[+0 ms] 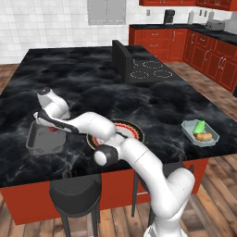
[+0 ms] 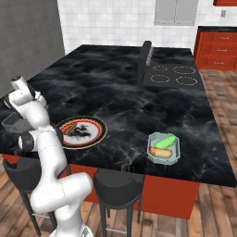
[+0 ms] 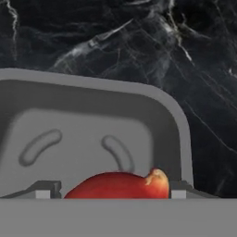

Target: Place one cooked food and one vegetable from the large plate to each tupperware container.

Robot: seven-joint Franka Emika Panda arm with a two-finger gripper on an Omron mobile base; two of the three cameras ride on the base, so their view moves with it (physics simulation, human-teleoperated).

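Observation:
The opaque grey tupperware container (image 1: pixel 34 147) sits at the counter's near left, and its rim (image 3: pixel 92 83) shows close up in the hand view. My gripper (image 1: pixel 49 127) is above it, shut on a red vegetable (image 3: pixel 120 185) that lies between the fingertips (image 3: pixel 46 189) well above the tub floor. The large plate (image 2: pixel 92 134) with the red-orange rim lies mid-front and shows no food in the part that can be seen; my arm partly covers the plate (image 1: pixel 134 129). The pale greenish container (image 1: pixel 200 134) at the near right holds a green vegetable (image 1: pixel 199 126) and a browned cooked food (image 1: pixel 203 137).
A cooktop (image 1: pixel 149 69) with a dark upright panel (image 1: pixel 121 59) is set into the far side of the black marble island. Two stools (image 2: pixel 118 187) stand under the near edge. Red cabinets (image 1: pixel 203 51) line the right wall.

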